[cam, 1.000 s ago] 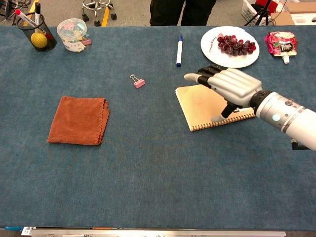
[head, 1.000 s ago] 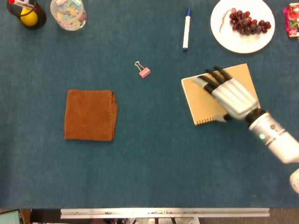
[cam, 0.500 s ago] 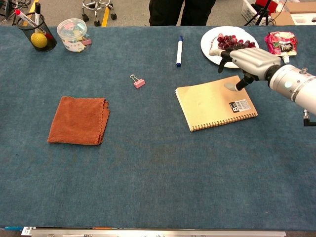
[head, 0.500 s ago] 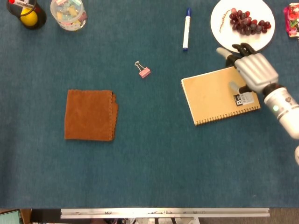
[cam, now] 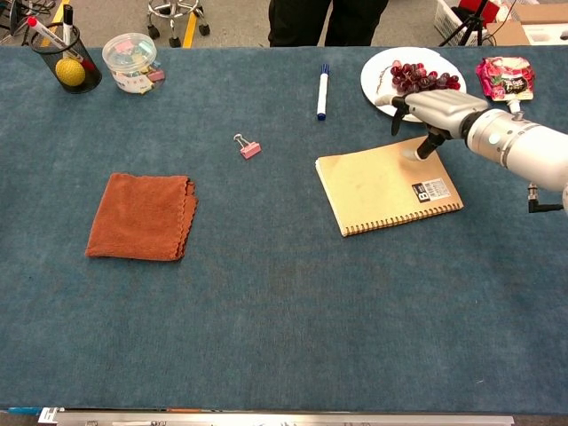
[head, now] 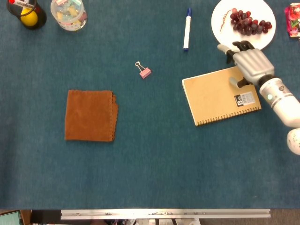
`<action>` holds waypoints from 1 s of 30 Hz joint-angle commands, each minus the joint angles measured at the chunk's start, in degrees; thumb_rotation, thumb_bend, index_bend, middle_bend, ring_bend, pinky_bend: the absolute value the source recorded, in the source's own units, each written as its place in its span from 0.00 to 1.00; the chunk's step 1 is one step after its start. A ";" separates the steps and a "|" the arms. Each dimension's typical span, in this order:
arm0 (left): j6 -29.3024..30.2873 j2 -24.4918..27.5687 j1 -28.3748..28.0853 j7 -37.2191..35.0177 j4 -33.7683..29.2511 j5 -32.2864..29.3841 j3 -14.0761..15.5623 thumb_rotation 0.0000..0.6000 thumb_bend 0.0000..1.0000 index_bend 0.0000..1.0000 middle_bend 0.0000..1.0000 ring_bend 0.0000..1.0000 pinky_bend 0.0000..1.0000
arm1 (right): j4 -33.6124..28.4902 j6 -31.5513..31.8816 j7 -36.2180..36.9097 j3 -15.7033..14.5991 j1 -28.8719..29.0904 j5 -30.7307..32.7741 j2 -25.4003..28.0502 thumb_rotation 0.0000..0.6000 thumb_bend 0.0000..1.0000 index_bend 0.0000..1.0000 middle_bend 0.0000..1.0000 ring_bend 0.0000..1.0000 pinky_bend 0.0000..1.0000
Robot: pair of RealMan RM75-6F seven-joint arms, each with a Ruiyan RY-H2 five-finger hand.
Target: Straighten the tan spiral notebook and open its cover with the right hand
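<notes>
Tan spiral notebook (head: 220, 95) lies closed and skewed on the blue table (head: 154, 159), spiral edge toward the robot, just below the white plate of grapes (head: 243, 21). Right hand (head: 248, 60) sits over the notebook's far right corner, fingers loosely curled and holding nothing, thumb tip on or just above the cover, cannot tell which. Left hand out of view.

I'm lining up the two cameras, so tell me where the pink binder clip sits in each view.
Head view: the binder clip lies above centre, left of the notebook and up-right of the brown cloth.
Chest view: the binder clip lies in the upper middle, left of the notebook.
Shared landmark: the blue marker, up-right of the clip in both.
</notes>
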 commanded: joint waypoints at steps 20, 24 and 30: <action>0.31 -0.18 -0.11 -0.02 -0.20 1.13 0.48 1.00 0.49 0.13 0.12 0.03 0.05 | -16.50 5.48 2.21 -8.88 -7.67 -3.88 11.66 1.00 0.32 0.00 0.38 0.06 0.02; 0.67 -0.03 0.14 -0.48 -0.03 1.24 0.57 1.00 0.49 0.13 0.12 0.03 0.05 | -22.02 8.71 5.03 -12.21 -11.01 -9.27 15.14 1.00 0.32 0.00 0.38 0.06 0.02; 0.95 0.02 0.25 -1.03 0.14 1.76 0.72 1.00 0.49 0.13 0.12 0.03 0.05 | -25.44 17.43 6.15 -12.88 -14.43 -15.87 18.56 1.00 0.32 0.00 0.38 0.06 0.02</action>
